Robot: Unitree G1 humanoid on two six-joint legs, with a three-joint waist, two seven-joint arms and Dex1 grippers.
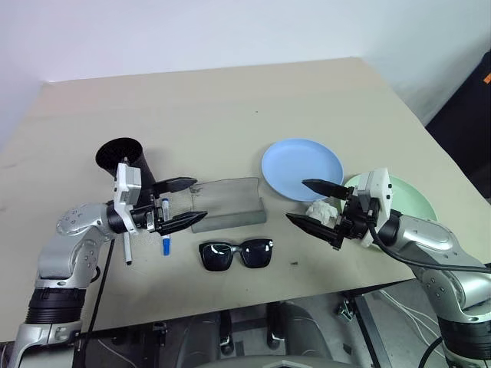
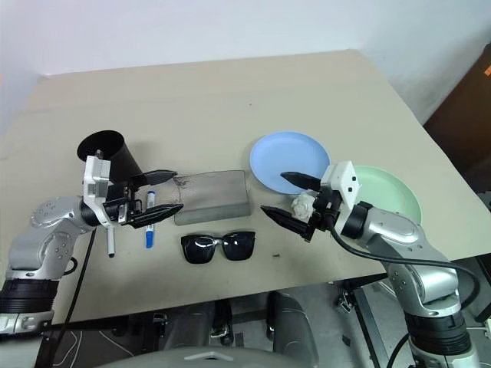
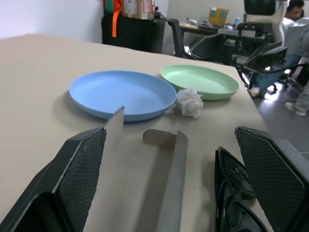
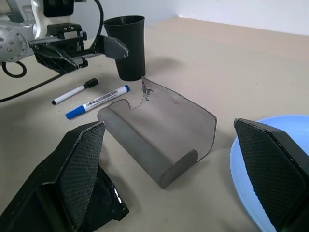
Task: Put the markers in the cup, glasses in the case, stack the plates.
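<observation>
I hold both hands empty with fingers apart, my left hand above the markers and my right hand near the plates, ready to start sorting.

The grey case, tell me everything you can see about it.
The case is a flat grey rectangular box of smooth plastic with an opaque grey lid. It lies on the table with the lid standing open, curved at its upper edge, and nothing visible inside. It sits between the blue-capped marker and the light blue plate, just behind the sunglasses. A small dark mark shows at one lid corner. Nothing touches it; both sets of jaws stand off.
</observation>
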